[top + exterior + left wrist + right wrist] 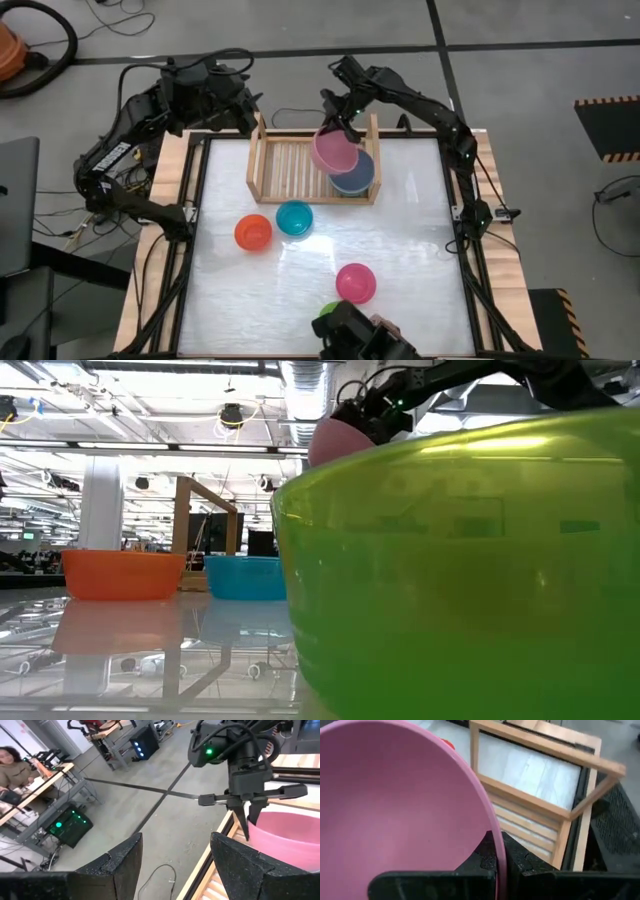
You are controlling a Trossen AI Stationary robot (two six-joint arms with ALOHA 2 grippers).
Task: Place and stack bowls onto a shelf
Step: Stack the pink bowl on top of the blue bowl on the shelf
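Lime bowl (329, 311) mostly camera-hidden

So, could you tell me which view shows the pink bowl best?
The right wrist view: the pink bowl fills its left half, rim pinched. The high view shows it over the shelf; the left wrist view shows its side, the low view just its edge.

Six bowls show from above: one pink bowl (335, 151) at twelve o'clock over one blue bowl (355, 174), one teal bowl (294, 217) and one orange bowl (253, 232) near centre, one magenta bowl (355, 282) and one lime green bowl (329, 311) at six o'clock. One shelf (262, 160). Two arms.
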